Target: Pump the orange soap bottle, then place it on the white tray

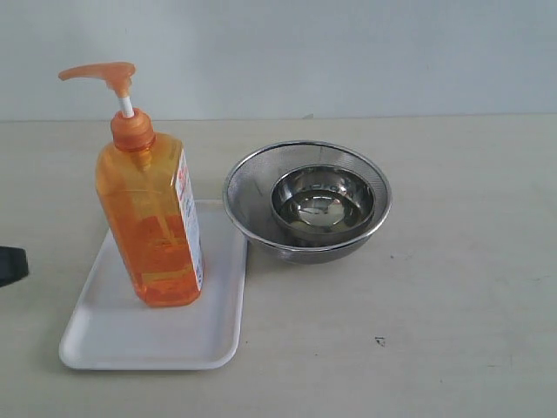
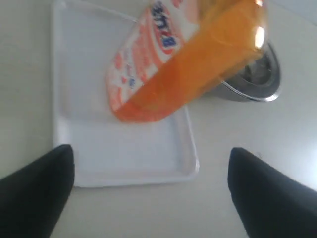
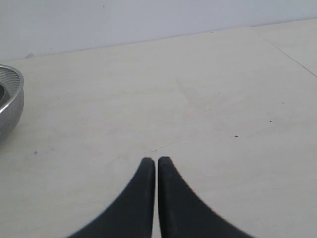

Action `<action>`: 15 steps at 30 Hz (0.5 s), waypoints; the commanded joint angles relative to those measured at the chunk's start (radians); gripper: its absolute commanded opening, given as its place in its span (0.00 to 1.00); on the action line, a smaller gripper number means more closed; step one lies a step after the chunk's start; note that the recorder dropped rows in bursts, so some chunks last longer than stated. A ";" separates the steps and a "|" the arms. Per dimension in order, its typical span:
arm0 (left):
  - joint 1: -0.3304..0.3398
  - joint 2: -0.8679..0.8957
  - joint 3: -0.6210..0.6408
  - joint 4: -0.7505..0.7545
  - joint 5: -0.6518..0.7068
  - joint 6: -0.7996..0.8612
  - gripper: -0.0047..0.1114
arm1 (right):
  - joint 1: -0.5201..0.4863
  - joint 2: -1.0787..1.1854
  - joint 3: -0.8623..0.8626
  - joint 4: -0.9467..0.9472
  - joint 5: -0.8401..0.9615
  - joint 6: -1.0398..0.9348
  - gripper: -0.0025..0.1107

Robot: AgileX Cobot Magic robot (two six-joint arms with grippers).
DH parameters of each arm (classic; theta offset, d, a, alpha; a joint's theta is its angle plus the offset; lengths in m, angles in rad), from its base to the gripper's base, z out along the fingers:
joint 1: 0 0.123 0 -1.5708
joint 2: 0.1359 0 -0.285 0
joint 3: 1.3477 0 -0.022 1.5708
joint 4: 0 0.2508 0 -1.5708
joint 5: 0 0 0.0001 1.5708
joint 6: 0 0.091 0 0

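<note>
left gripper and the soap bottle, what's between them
Only bare tray; the left wrist view shows the open left gripper clear of the soap bottle.

Mesh strainer (image 1: 252,187) on beige table (image 1: 452,287); smaller steel bowl (image 1: 323,205) nested inside; dark speck (image 1: 380,341), possibly stain.

a lab-like test station more than a lived-in kitchen: plain pale tabletop (image 1: 452,331) against a blank white wall (image 1: 348,52), set with an orange soap bottle (image 1: 148,218), white tray (image 1: 113,340) and steel strainer bowl (image 1: 305,144).
</note>
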 commanded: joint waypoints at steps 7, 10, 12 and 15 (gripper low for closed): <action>-0.031 -0.070 0.033 0.373 -0.373 -0.420 0.72 | -0.001 -0.004 -0.001 -0.003 -0.006 -0.003 0.02; -0.093 -0.093 0.047 0.498 -0.434 -0.569 0.72 | -0.001 -0.004 -0.001 -0.003 -0.006 -0.003 0.02; -0.137 -0.096 0.047 0.598 -0.472 -0.674 0.72 | -0.001 -0.004 -0.001 -0.003 -0.006 -0.003 0.02; -0.211 -0.096 0.052 0.826 -0.518 -0.866 0.71 | -0.001 -0.004 -0.001 -0.003 -0.006 -0.003 0.02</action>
